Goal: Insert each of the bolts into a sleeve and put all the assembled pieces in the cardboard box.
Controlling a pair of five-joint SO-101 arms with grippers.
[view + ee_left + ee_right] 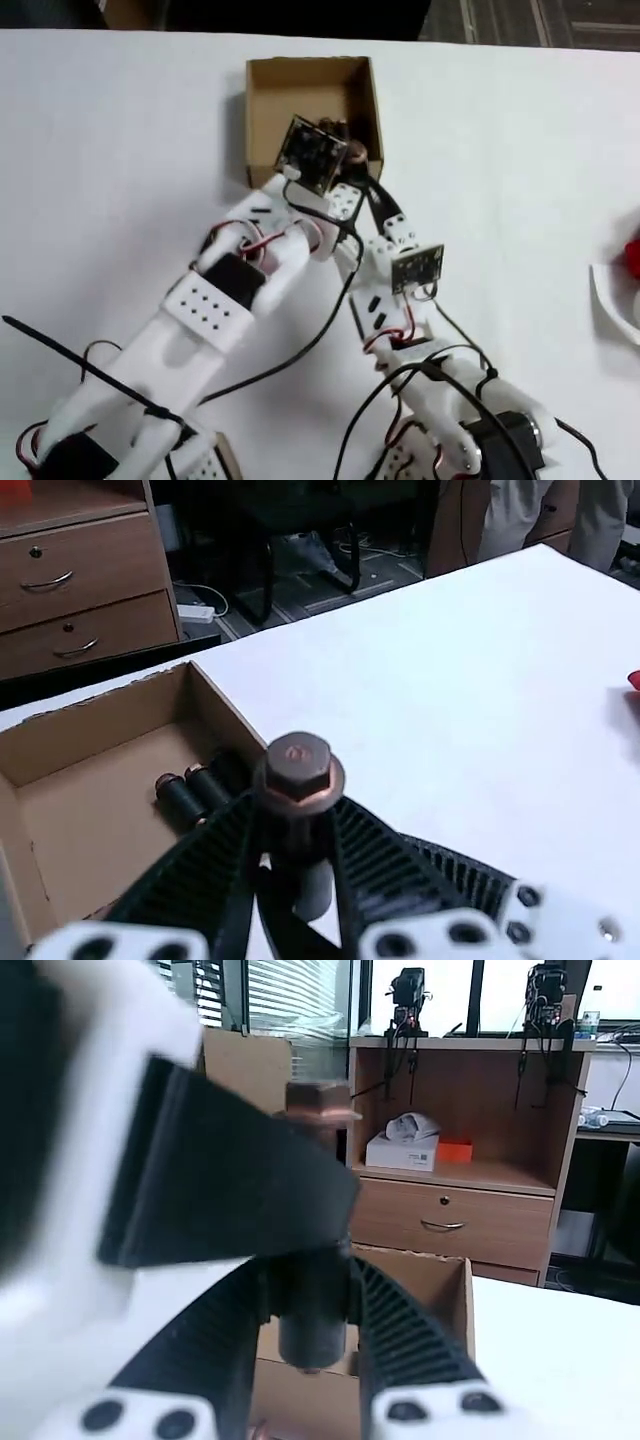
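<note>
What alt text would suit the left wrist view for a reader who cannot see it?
Black ridged gripper shut on a copper-coloured hex-head bolt above a white table; a brown cardboard box holds two dark cylindrical pieces.

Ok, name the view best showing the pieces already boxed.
Left wrist view: two pieces lie side by side in the cardboard box. High view: an arm covers them. Right wrist view: the right gripper mostly blocks them.
</note>
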